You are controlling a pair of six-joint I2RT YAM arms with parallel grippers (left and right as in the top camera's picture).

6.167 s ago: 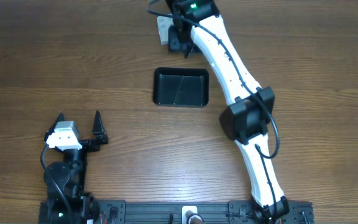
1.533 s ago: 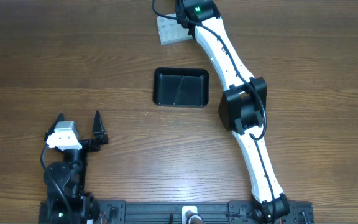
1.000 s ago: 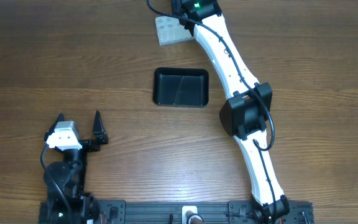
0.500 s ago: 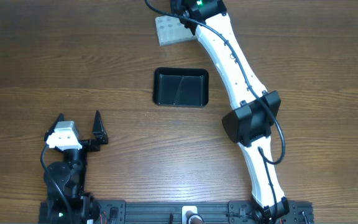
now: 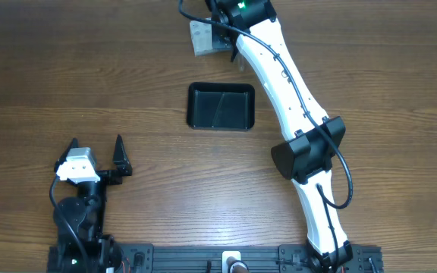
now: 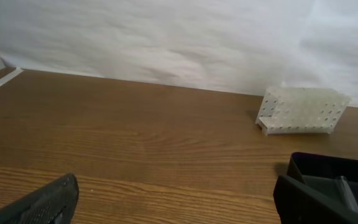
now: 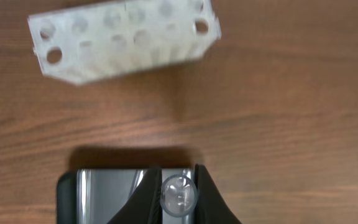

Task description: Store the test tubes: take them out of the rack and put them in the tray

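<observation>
Test tube (image 7: 178,193) is showing end-on between the fingers of the right claw (image 7: 176,182), which is pinching it above the edge of the black tray (image 7: 66,186) nearest the white rack (image 7: 126,37), clear of the rack's holes. Judging by this, the carrying step is under way. Next, the claw is needing to centre over the tray, lower, and let go gently. The left claw (image 5: 97,155) is resting spread on its own side of the bench (image 5: 370,68), well apart.

A brown wood-grain table (image 5: 89,76) is spread across the whole frame; a white backdrop (image 6: 166,37) is seen behind its far edge.
</observation>
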